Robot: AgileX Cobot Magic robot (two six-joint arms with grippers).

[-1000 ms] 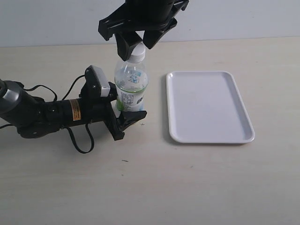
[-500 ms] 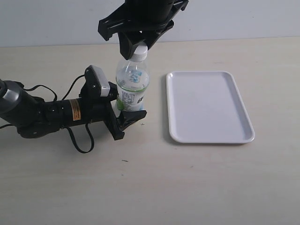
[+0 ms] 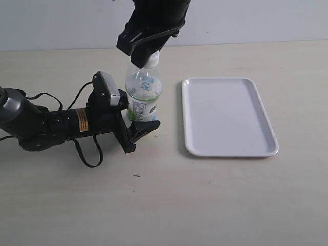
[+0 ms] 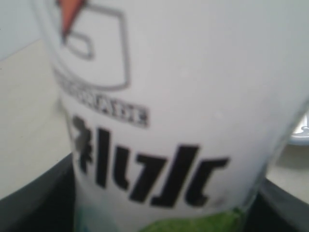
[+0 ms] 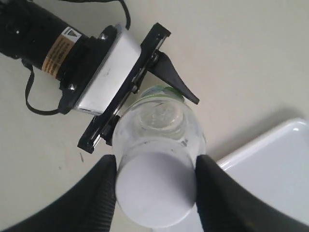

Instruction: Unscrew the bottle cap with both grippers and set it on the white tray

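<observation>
- While the bottle [image 3: 144,96] stands upright on the bench [image 3: 205,200], just left of the white tray [image 3: 230,117] and apart from it, the left gripper [image 3: 139,122] lies low and sideways, its fingers clamped on the bottle's lower, labelled part.
- Look of the bottle: small, clear plastic, with a white label, black print and a green patch near the base. That label fills the left wrist view, blurred.
- On the neck sits the bottle cap [image 5: 155,191]: round, plain white. Its side is hidden, so no ribbing can be made out.
- From above, the right gripper [image 3: 147,55] has its fingers [image 5: 102,193] narrow, pressed against the cap on both sides.
- Left arm carries a white camera block [image 3: 107,88] and an orange sticker [image 3: 82,119].
- Tray is glossy, with rounded corners and a low rim.
</observation>
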